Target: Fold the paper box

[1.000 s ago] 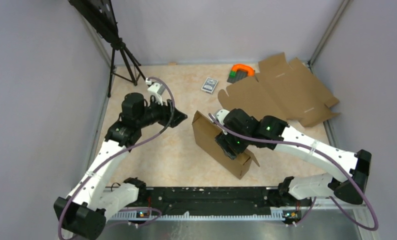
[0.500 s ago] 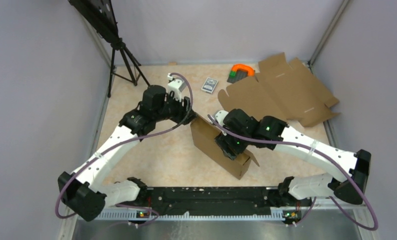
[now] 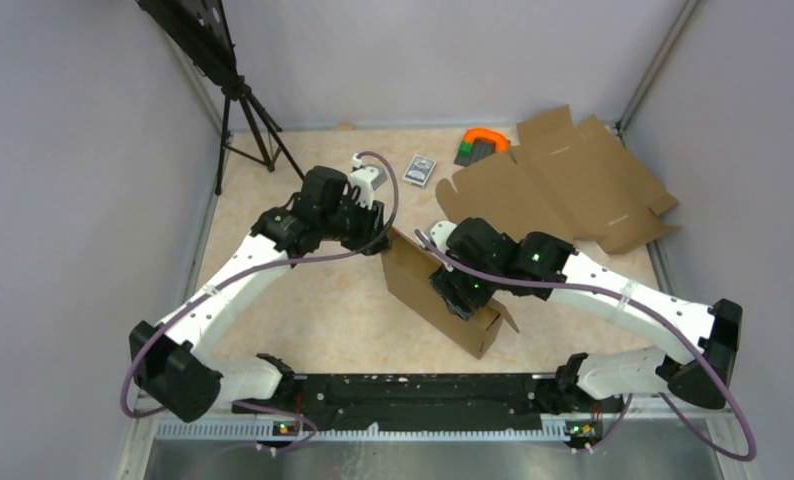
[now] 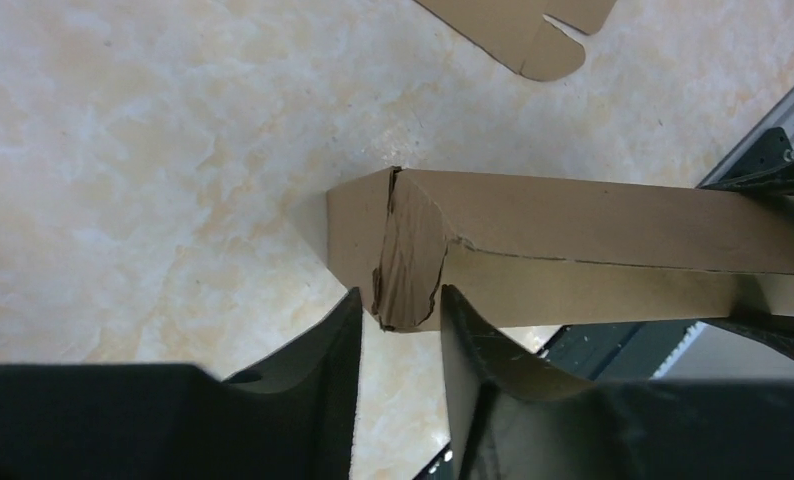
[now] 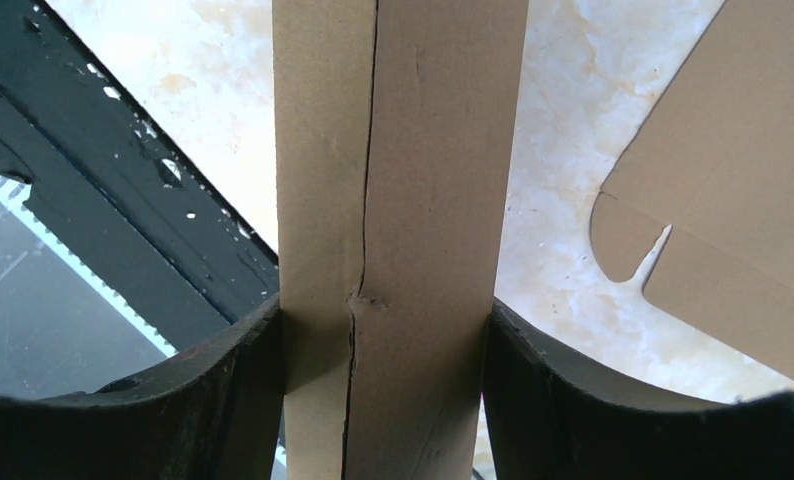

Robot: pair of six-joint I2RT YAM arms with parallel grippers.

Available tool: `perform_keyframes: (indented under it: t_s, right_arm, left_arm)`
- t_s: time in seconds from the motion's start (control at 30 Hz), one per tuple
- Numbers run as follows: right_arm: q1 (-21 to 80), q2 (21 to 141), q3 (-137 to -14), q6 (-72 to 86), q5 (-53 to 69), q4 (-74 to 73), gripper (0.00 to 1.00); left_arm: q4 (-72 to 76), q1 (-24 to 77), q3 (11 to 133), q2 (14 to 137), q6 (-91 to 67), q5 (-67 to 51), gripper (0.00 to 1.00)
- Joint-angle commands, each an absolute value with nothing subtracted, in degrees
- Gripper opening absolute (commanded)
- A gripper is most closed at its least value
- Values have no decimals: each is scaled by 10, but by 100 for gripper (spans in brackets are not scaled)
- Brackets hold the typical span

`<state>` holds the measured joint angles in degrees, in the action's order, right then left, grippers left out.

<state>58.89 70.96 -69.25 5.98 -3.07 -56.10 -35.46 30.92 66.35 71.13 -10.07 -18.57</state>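
Observation:
The paper box (image 3: pixel 421 285), a folded brown cardboard mailer, stands on edge at the table's middle. My right gripper (image 3: pixel 460 290) is shut on its two broad faces; in the right wrist view the fingers (image 5: pixel 243 380) press both sides of the box (image 5: pixel 403 200), whose seam runs down between them. My left gripper (image 3: pixel 377 236) is open at the box's far left corner. In the left wrist view the crumpled corner flap of the box (image 4: pixel 408 250) sits just beyond my gripper (image 4: pixel 400 312), its lower tip between the fingertips (image 4: pixel 345 330), not touched.
A second flat brown cardboard blank (image 3: pixel 563 185) lies at the back right, also in the right wrist view (image 5: pixel 733 230). A small grey card pack (image 3: pixel 419 169) and an orange and green object (image 3: pixel 481 143) lie at the back. A black tripod (image 3: pixel 243 110) stands back left. Grey walls enclose the table.
My left arm has shifted a little right and down at the box's far corner. The right gripper and the box have stayed put.

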Motion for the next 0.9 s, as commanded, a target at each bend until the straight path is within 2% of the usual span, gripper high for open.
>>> perform_keyframes:
  t_s: [0.0,0.23,0.53,0.87]
  right_arm:
    - [594,704,-694,53,-26,-546,61]
    - [593,707,-692,53,-22,-546,59]
    - [597,719,-693,48,-41,-558,55]
    - [636,784,-754,47,-115,-613,55]
  left_arm:
    - [-384,312,705,741,-92,-234,29]
    - [-427,313,754,763,-96,-207,0]
    - [-510,313,850,816,-123,-220,0]
    - [-567,320,904,856,-114,-219,0]
